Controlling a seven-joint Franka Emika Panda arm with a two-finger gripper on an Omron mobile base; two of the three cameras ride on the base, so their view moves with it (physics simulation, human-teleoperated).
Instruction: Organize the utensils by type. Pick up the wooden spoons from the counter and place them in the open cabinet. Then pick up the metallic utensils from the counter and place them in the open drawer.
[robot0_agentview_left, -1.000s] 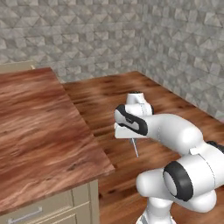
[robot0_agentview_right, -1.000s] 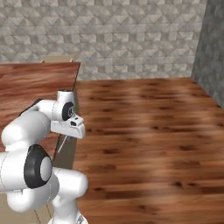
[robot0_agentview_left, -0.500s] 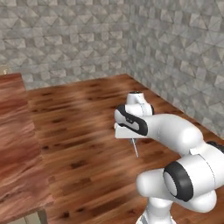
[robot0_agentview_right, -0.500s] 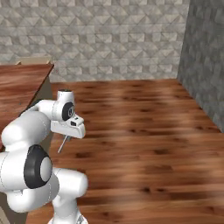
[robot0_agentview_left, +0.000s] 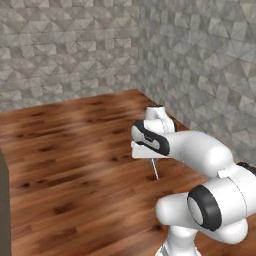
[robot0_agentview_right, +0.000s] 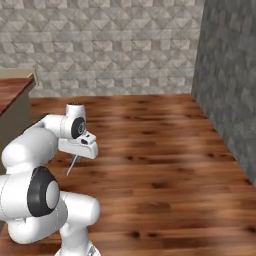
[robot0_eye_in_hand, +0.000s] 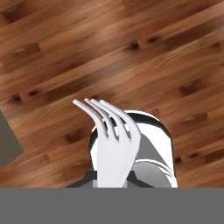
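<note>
My gripper (robot0_agentview_left: 150, 158) is shut on a silver fork (robot0_agentview_left: 155, 170), one of the metallic utensils. The fork hangs below the hand over the wooden floor, also seen as a thin sliver (robot0_agentview_right: 73, 165) in the right base view. In the hand view the fork (robot0_eye_in_hand: 111, 140) points away from the camera, tines up and curving left. A corner of the counter (robot0_agentview_right: 11, 91), reddish-brown top over a pale base, sits at the far left of the right base view, well apart from the gripper (robot0_agentview_right: 77, 156). The wooden spoons, the open cabinet and the open drawer are out of view.
Wood-plank floor (robot0_agentview_left: 75, 150) spreads ahead and to both sides. Grey stone-tiled walls (robot0_agentview_left: 200, 60) close the back and right. A dark wall (robot0_agentview_right: 230, 85) stands at the right of the right base view. A dark strip (robot0_agentview_left: 3, 200) runs down the left base view's left edge.
The base has turned, so the whole scene shifted: the counter slid out to the left and walls and floor came in. The fork stays in the shut gripper, held as before.
</note>
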